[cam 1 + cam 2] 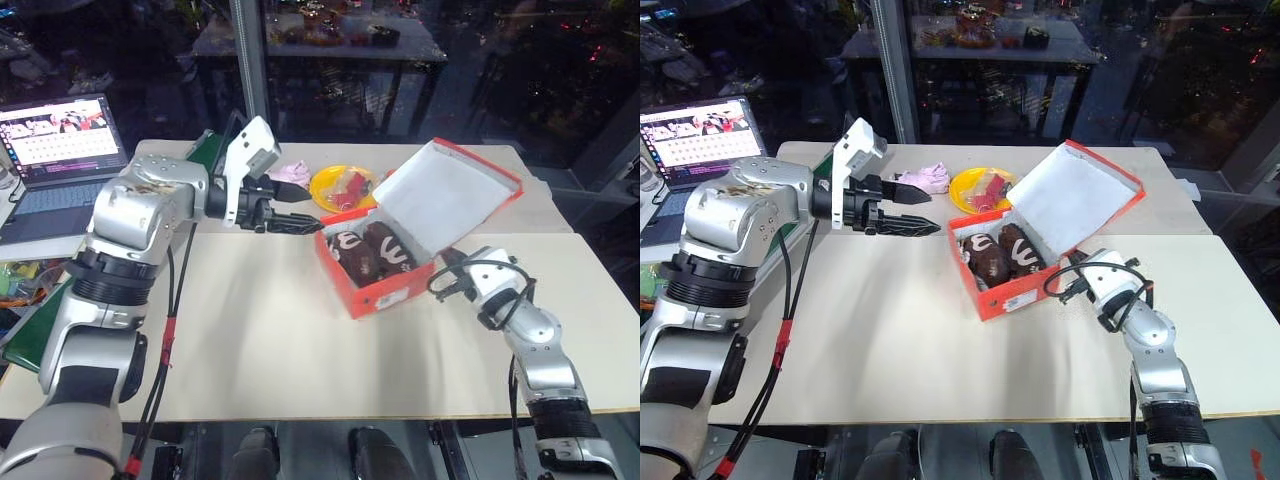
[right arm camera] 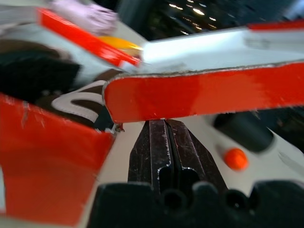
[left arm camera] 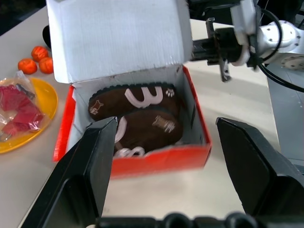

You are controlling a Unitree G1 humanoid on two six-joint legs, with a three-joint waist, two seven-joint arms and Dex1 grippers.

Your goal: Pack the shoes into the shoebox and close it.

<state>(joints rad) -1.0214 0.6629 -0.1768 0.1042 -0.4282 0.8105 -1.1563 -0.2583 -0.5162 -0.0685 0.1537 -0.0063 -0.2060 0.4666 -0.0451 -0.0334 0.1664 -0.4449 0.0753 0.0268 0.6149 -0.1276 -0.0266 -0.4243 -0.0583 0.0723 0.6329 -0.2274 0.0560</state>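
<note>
The red-orange shoebox point(image 1: 385, 290) stands open in the middle of the table, its white-lined lid point(image 1: 450, 195) leaning back to the right. Both dark brown shoes point(image 1: 365, 250) lie side by side inside it, white marks up, also seen in the left wrist view as the shoes point(image 3: 142, 118). My left gripper point(image 1: 305, 222) hovers open just left of the box, pointing at it, with nothing between its fingers. My right gripper point(image 1: 447, 260) is shut and empty at the box's right side, its tips point(image 2: 161, 124) just under the lid's red edge point(image 2: 199, 95).
A yellow plate point(image 1: 325, 190) with red items and a pink plush toy point(image 1: 290, 172) sit behind the box. An open laptop point(image 1: 60, 150) stands at the far left. Small orange balls point(image 3: 35, 59) lie near the plate. Bare tabletop stretches in front of the box.
</note>
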